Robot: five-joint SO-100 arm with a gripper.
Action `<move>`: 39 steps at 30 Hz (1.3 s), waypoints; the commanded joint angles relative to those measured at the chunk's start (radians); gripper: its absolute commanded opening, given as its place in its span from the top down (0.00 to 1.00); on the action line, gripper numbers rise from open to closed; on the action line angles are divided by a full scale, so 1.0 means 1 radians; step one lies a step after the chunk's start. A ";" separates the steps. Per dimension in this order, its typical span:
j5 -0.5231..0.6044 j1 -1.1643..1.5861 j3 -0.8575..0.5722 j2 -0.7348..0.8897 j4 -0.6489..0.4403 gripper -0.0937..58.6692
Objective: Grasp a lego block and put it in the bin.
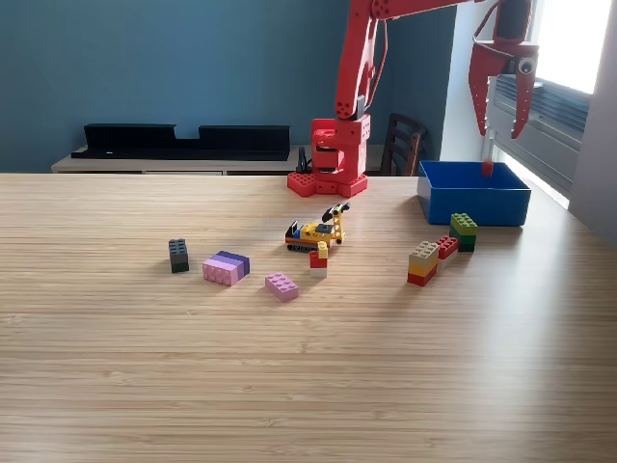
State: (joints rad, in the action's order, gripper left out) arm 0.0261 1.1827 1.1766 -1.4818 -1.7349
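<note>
1. Spanning the whole foreground: a light wooden table (308, 386), with a blue wall behind.
2. Rising from a red base at the table's far edge: a red arm (352, 68), reaching toward the exterior view's right.
3. Resting on a low shelf behind the table: a long black tray (183, 140).
4. Sitting at the table's far right in the exterior view: the bin (472, 204), bright blue, low-walled, open-topped.
5. Hanging high over the bin: the gripper (501, 121), pointing down, fingers partly open, gripping nothing.
6. Seen in the air just below those fingers, above the bin's inside: a small red lego block (487, 167), touching neither finger.
7. Standing mid-table: a yellow toy digger (316, 230), with a small red-and-white stack (318, 259) just in front.
8. Lying before the bin: a green-topped stack (464, 231), a red brick (446, 247) and a tan-yellow-red stack (422, 263), close together.
9. Scattered toward the exterior view's left: a pink-and-purple block (226, 267), a pink brick (281, 285), and a dark grey block (178, 255).
</note>
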 commanded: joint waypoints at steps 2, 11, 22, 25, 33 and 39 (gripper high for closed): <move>-0.003 0.017 -0.021 -0.012 -0.040 0.34; 0.009 -0.074 -0.029 -0.025 -0.040 0.79; 0.040 -0.443 -0.038 -0.025 -0.040 1.00; 0.021 -0.575 -0.038 -0.025 -0.040 1.00; -0.063 -0.813 -0.035 -0.026 -0.041 1.00; -0.081 -0.907 -0.032 -0.028 -0.041 1.00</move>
State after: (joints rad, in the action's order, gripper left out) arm -0.0460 0.3175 1.1766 -1.4818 -1.7349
